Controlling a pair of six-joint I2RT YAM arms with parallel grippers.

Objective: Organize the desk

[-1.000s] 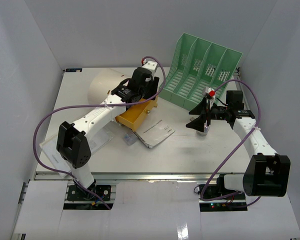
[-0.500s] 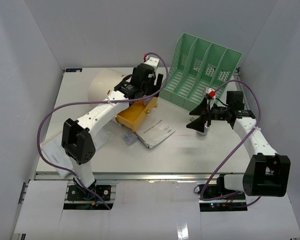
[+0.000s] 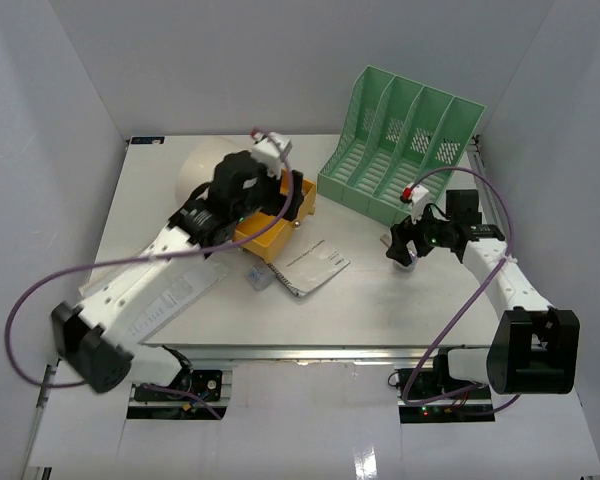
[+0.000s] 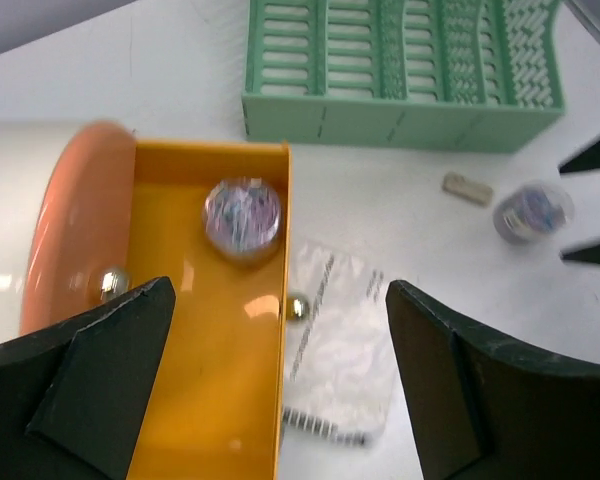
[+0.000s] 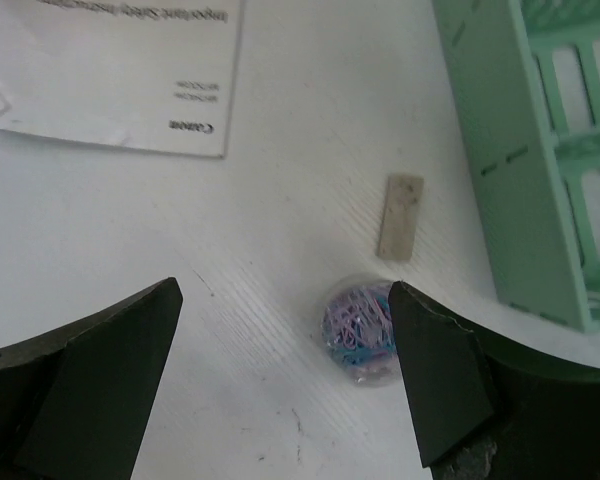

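The white desk holds an open yellow drawer pulled out of a cream cylindrical box. In the left wrist view a clear round pot of clips lies inside the drawer. My left gripper hangs open and empty above the drawer's edge. My right gripper is open and empty, low over a second clear pot of coloured paper clips, which sits by its right finger. The gripper's midpoint is just left of the pot.
A mint-green file rack stands at the back right. A small beige eraser lies beside the rack. A Canon booklet and a clear plastic packet lie mid-desk. Loose papers lie front left.
My left arm has dropped and stretched out to the left, and its gripper has risen over the drawer. My right gripper has come down closer over the paper clip pot.
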